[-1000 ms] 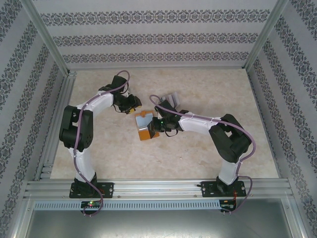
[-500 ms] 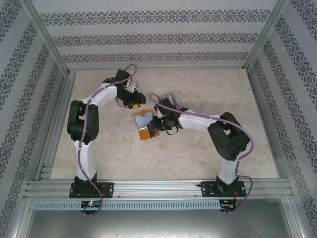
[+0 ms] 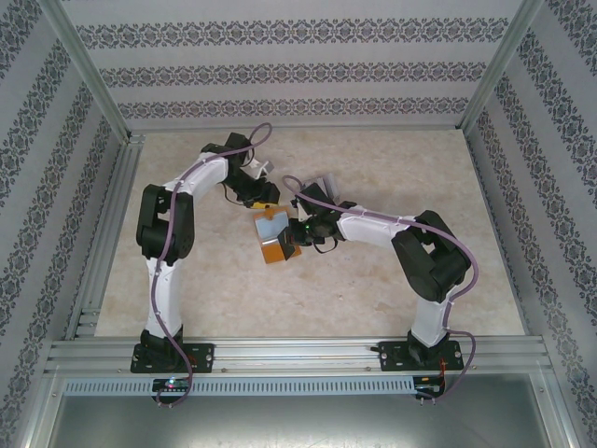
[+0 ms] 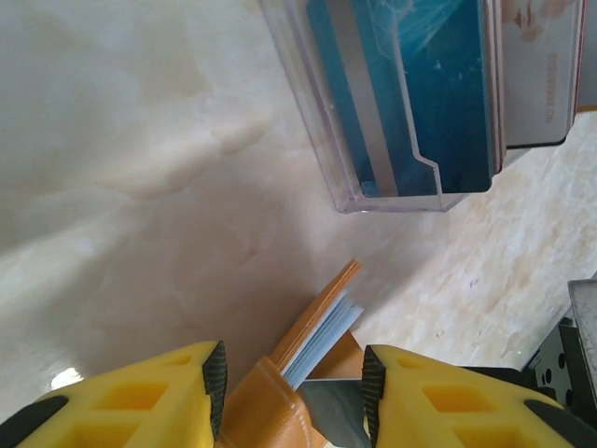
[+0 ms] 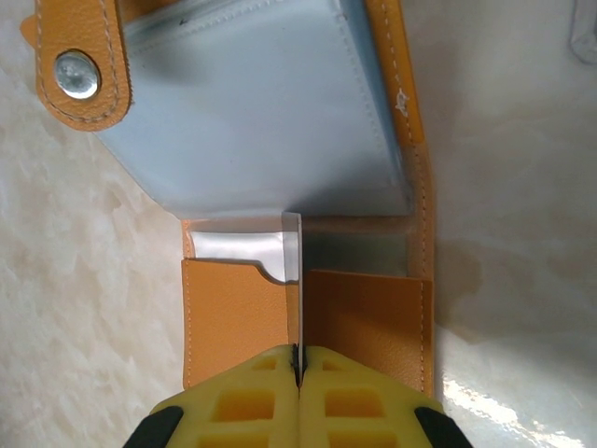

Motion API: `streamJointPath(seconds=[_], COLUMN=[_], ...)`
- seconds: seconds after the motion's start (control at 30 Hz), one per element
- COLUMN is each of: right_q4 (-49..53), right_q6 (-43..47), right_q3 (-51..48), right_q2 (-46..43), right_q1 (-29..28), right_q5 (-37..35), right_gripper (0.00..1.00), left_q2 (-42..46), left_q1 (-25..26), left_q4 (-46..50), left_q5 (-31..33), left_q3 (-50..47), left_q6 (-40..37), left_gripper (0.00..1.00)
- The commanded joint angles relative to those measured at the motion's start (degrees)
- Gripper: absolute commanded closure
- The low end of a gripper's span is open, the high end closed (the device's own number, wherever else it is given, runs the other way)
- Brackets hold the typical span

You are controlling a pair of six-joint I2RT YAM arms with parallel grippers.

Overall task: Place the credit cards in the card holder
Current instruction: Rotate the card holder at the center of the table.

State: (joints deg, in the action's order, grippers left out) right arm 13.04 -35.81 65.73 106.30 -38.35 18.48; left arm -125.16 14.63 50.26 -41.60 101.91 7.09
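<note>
The card holder (image 3: 270,235) lies open on the table, orange outside with pale bluish-clear pockets (image 5: 261,121) and a snap tab (image 5: 79,75). My right gripper (image 5: 298,353) is shut on a thin dark grey credit card (image 5: 299,271), seen edge-on, standing over the holder's orange lower pockets (image 5: 233,317). My left gripper (image 4: 294,383) hangs open over the holder's raised flap (image 4: 322,313), its pads on either side and apart from it. More credit cards, a blue one (image 4: 420,84) and a pale pinkish one (image 4: 541,65), stand in a clear tray (image 3: 322,183).
The clear plastic tray (image 4: 373,191) stands just beyond the card holder, close to both wrists. Patterned walls and metal posts (image 3: 89,70) enclose the marble-look table (image 3: 420,168). Open tabletop lies to the right and towards the front.
My left arm has moved slightly right, turning its gripper beside the card holder's upper edge. The right gripper and its card have stayed in place.
</note>
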Motion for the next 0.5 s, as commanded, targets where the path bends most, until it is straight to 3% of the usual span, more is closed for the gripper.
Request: streamJointPath(seconds=[0.0, 0.13, 0.33, 0.47], right_q4=[3.2, 3.5, 3.9, 4.4], right_q6=[1.4, 1.7, 2.2, 2.7], right_q3=[-0.1, -0.3, -0.2, -0.1], right_q2=[1.0, 0.8, 0.7, 0.3], right_q1=[0.6, 1.1, 1.5, 2.2], right_q5=[-0.2, -0.2, -0.2, -0.3], right_gripper=[0.97, 0.97, 0.97, 0.96], left_q2=[-1.3, -1.7, -1.2, 1.3], left_q1=[1.4, 1.4, 1.0, -0.3], left_q4=[3.5, 4.8, 3.2, -1.8], left_q5=[0.9, 1.8, 1.4, -0.7], left_q3=[0.7, 0.6, -0.5, -5.4], left_q6=[-3.0, -3.0, -1.1, 2.6], left_gripper=[0.56, 0.62, 0.97, 1.00])
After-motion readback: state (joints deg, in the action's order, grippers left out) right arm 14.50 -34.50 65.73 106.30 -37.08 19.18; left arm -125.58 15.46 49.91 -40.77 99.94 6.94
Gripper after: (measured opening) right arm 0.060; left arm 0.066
